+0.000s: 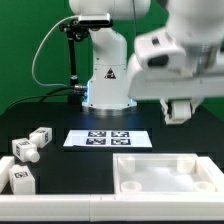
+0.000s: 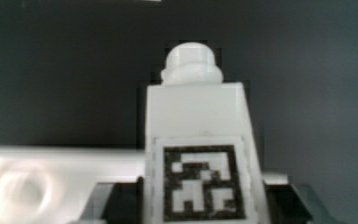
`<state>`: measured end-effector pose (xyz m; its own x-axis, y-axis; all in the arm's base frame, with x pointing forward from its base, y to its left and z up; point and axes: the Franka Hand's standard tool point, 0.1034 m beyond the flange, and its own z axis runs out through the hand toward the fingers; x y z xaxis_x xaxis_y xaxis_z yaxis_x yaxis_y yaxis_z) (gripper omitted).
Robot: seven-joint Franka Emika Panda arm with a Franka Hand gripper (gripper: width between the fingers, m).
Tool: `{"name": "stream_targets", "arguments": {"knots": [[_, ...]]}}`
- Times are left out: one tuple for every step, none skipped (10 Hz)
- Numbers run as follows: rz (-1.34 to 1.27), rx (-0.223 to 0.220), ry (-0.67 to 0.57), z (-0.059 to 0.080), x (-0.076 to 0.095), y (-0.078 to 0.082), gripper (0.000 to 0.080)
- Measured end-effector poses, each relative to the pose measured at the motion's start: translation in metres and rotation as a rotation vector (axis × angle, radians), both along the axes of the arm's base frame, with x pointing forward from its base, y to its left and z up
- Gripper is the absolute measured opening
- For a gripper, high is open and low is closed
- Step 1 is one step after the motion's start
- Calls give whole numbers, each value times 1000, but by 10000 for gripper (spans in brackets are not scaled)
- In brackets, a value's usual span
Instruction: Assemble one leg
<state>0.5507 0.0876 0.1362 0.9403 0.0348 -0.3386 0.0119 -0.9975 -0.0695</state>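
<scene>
White leg [image 2: 197,130]: held in my gripper [image 2: 190,203], clear of the table [image 1: 60,122]. In the wrist view it stands straight out from between my jaws, with its long axis across my reach. Its square tag [image 2: 197,182] faces the camera and its rounded peg [image 2: 190,62] is at the far end, pointing away from me.

Jaws: closed to the width of the leg, with a dark finger [image 2: 115,200] against each side as far as I can tell. Nothing else held.

Relation that matters: peg end versus tray [image 2: 30,178]. One tray corner, with what looks like a round hollow, lies beside the leg and farther from me; it is not under the peg. The exterior view agrees: the gripper [image 1: 180,108] hangs above the far edge of the tray [image 1: 160,186], toward the exterior view's right and apart from it. I can make out the leg itself in that view.

Judgement: the next move must bring the peg over a corner hollow, axis pointing down, then lower it.

Elsewhere: three loose legs [image 1: 25,152] on the exterior view's left, two of them nearly touching. The marker board [image 1: 105,138] lies between them and the tray.
</scene>
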Motion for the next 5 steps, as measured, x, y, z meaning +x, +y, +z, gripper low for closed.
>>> {"name": "stream_targets", "arguments": {"knots": [[-15,1,-118,0,21,6,284],[-11,8,-244,-3,26,14,284],[-14,8,-278,-4,19,12,284],[-19,10,-357,-4,25,12,284],[-21,11,-406,-6,27,12,284]]}}
